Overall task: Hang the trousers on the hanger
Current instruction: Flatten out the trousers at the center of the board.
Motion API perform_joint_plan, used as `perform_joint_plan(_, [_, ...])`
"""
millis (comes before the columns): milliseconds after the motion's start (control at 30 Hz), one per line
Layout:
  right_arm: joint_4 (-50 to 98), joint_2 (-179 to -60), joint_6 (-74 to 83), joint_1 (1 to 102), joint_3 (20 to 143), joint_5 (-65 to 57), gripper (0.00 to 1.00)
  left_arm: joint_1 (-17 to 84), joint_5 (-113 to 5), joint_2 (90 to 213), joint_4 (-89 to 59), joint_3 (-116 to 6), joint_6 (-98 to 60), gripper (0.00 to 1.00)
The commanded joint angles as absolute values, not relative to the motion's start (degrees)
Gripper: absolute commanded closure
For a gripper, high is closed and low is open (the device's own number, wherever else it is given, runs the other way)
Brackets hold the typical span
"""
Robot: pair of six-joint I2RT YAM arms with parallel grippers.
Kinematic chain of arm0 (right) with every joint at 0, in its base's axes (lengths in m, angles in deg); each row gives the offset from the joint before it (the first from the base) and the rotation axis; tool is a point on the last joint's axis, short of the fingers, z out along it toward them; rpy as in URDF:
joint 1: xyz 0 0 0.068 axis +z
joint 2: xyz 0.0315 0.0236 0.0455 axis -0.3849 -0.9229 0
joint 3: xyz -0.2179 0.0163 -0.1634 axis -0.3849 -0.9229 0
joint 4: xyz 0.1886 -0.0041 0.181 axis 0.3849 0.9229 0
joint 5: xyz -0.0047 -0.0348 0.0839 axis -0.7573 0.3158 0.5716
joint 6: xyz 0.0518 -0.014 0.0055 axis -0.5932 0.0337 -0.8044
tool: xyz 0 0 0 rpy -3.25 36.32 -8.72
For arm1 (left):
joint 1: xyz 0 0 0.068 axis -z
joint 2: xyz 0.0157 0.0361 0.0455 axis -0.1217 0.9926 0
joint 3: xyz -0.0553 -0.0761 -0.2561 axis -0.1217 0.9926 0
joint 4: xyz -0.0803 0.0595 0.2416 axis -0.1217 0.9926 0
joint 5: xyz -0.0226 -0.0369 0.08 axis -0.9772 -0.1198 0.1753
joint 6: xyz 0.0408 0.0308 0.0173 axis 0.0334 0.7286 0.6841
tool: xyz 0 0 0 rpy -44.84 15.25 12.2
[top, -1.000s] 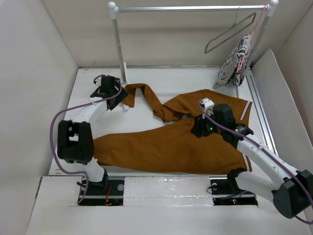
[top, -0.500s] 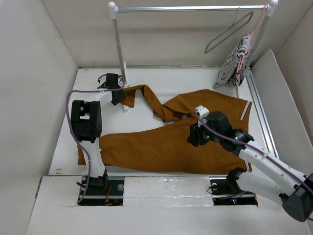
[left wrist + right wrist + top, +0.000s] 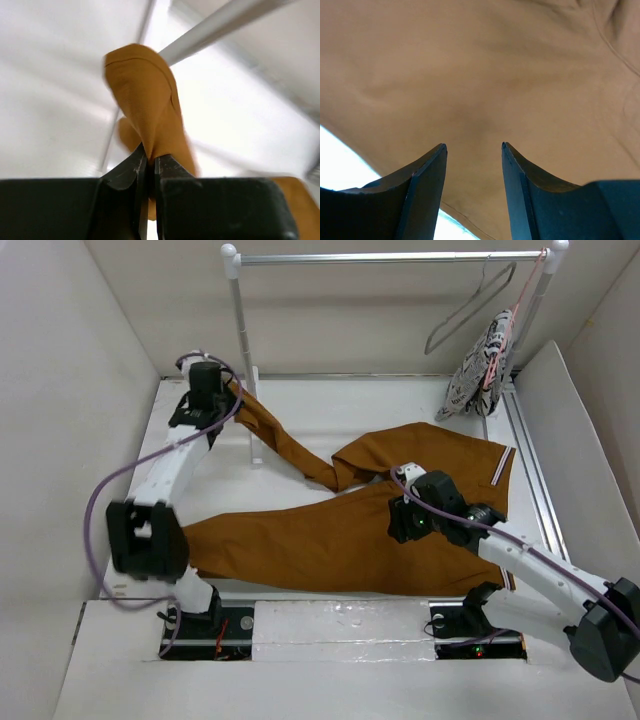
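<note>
Your left gripper (image 3: 149,160) pinches a trousers (image 3: 340,540) leg between closed jaws. Your right gripper (image 3: 474,147) gapes empty just above them. The hanger (image 3: 468,306) is bare.

The left gripper (image 3: 149,162) filled the bottom of the view, its two dark fingers pressed together on a fold of the rust-brown trousers (image 3: 145,95). From the pinch the cloth rose straight above the fingertips in a tapering, rounded flap, while a further patch of the same cloth showed low to the right of the pincer. Behind the flap, a pale grey metal rod (image 3: 220,25) ran on a slant up and away to the pincer's upper right, against blurred white surfaces.
</note>
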State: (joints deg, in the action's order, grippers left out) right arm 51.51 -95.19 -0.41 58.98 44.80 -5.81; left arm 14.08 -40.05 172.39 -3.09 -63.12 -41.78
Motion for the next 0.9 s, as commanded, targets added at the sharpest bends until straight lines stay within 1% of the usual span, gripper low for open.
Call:
perform_joint_plan(0, [48.0, -96.3, 0.2, 57.3, 44.8, -8.0, 0.47, 14.5, -35.6, 157.0, -5.9, -58.5, -38.1, 1.00])
perform_joint_plan(67, [48.4, -96.8, 0.9, 56.2, 45.1, -8.8, 0.47, 12.9, -33.0, 153.0, -3.4, -56.3, -38.4, 1.00])
perform_joint_plan(100, [48.2, -97.3, 1.6, 54.8, 45.1, -8.7, 0.46, 12.9, -28.5, 149.2, -2.1, -56.3, -37.9, 1.00])
perform_joint_plan(133, [47.7, -97.6, 3.0, 54.1, 44.8, -8.7, 0.46, 12.9, -27.4, 147.8, 0.4, -56.8, -37.4, 1.00])
perform_joint_plan(200, [46.9, -99.7, 4.3, 51.7, 44.9, -8.0, 0.41, 12.4, -25.3, 144.7, 3.7, -58.6, -36.9, 1.00])
perform_joint_plan(300, [47.2, -103.5, 7.2, 48.8, 45.7, -7.0, 0.39, 12.4, -25.3, 142.8, 14.4, -64.7, -39.4, 1.00])
perform_joint_plan(433, [45.5, -105.8, 8.7, 46.6, 45.7, -5.2, 0.39, 12.4, -27.8, 141.4, 19.9, -64.6, -43.0, 1.00])
perform_joint_plan(533, [44.8, -106.0, 8.7, 46.5, 46.6, -5.1, 0.39, 11.8, -23.6, 141.4, 19.7, -60.4, -44.2, 1.00])
perform_joint_plan(567, [44.9, -106.0, 8.9, 46.5, 46.7, -5.0, 0.39, 10.5, -22.7, 141.9, 18.6, -58.7, -44.1, 1.00])
perform_joint_plan(633, [45.3, -105.8, 8.9, 46.5, 47.6, -5.0, 0.39, 2.9, -24.4, 145.3, 15.2, -56.8, -44.0, 1.00])
perform_joint_plan(667, [46.6, -105.4, 9.1, 46.5, 47.9, -5.0, 0.40, -0.8, -30.5, 147.3, 14.7, -57.2, -44.1, 1.00])
perform_joint_plan(733, [47.7, -104.3, 9.7, 46.5, 48.3, -5.4, 0.40, -9.4, -36.7, 153.4, 12.9, -59.6, -44.7, 1.00])
perform_joint_plan(767, [48.7, -103.5, 10.1, 46.5, 48.2, -5.7, 0.40, -10.9, -41.3, 155.5, 12.6, -61.1, -44.6, 1.00])
perform_joint_plan(800, [48.9, -102.3, 10.3, 46.5, 48.0, -5.8, 0.41, -11.5, -41.7, 159.7, 12.5, -62.8, -44.8, 1.00])
perform_joint_plan(867, [49.2, -101.4, 10.7, 46.5, 46.8, -5.3, 0.41, -11.5, -42.0, 163.7, 13.4, -69.1, -45.6, 1.00])
